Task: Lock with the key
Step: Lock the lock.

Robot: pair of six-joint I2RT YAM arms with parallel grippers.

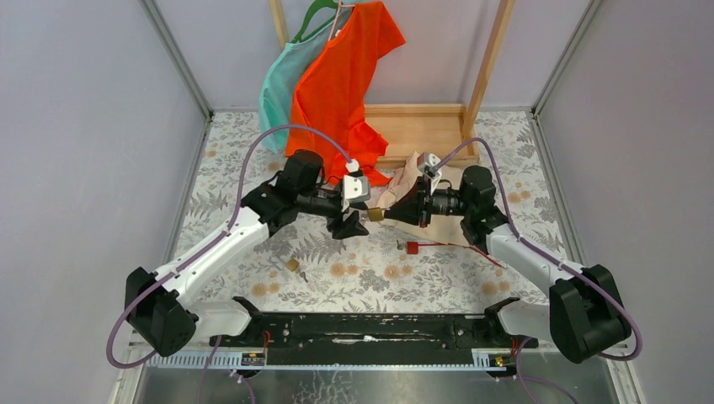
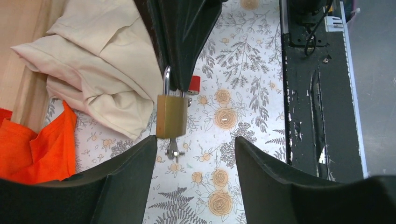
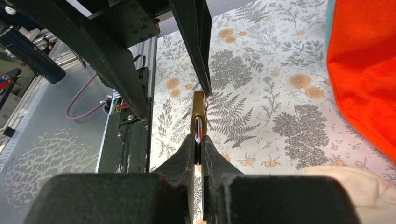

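My left gripper (image 2: 196,140) is nearest, fingers spread wide, holding nothing. Just ahead the padlock (image 2: 172,115) hangs in the air, its shackle clamped in the right gripper (image 3: 198,140). Its long axis points toward the left gripper, with the key (image 2: 173,150) at the near end, off-centre toward one finger.

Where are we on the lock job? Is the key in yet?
Done: the right tool holds the padlock off the table by its shackle, and a key looks seated in its underside. In hand: the left tool is open either side of that key, not gripping. Left: grip and turn the key; whether the shackle is closed is hidden.
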